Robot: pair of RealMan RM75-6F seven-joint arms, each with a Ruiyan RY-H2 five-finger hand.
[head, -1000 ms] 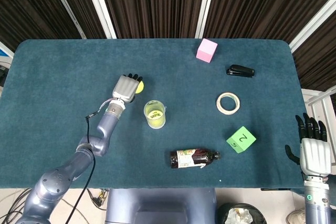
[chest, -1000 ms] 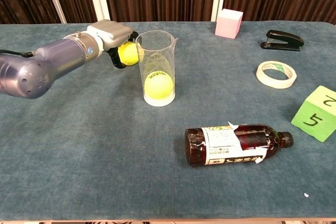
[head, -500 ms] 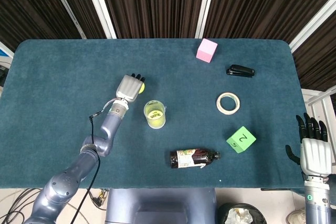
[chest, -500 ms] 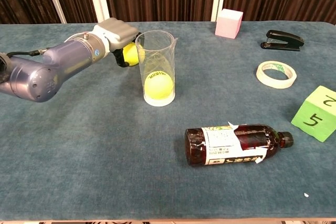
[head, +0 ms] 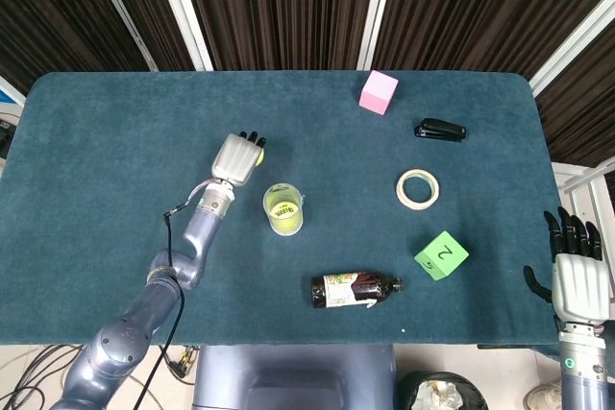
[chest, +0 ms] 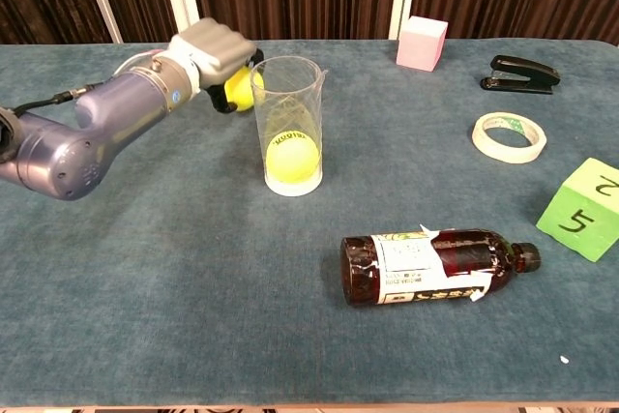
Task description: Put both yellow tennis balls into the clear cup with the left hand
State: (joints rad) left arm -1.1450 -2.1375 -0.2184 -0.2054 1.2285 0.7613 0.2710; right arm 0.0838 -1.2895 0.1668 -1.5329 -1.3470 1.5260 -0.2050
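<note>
The clear cup (chest: 287,121) stands upright left of the table's middle, seen from above as a round rim (head: 283,209). One yellow tennis ball (chest: 292,158) lies at its bottom. My left hand (chest: 215,51) grips the second yellow tennis ball (chest: 240,88), just behind and left of the cup's rim and lifted off the cloth; in the head view only a sliver of that ball (head: 258,156) shows past the left hand (head: 236,157). My right hand (head: 578,278) hangs off the table's right edge, fingers apart and holding nothing.
A brown bottle (chest: 435,264) lies on its side in front of the cup. A green cube (chest: 583,209), a tape roll (chest: 509,136), a black stapler (chest: 522,73) and a pink cube (chest: 423,43) occupy the right half of the blue table (chest: 145,278).
My left hand has risen with the tennis ball in it, staying close beside the cup's rim. The right hand has not moved.
</note>
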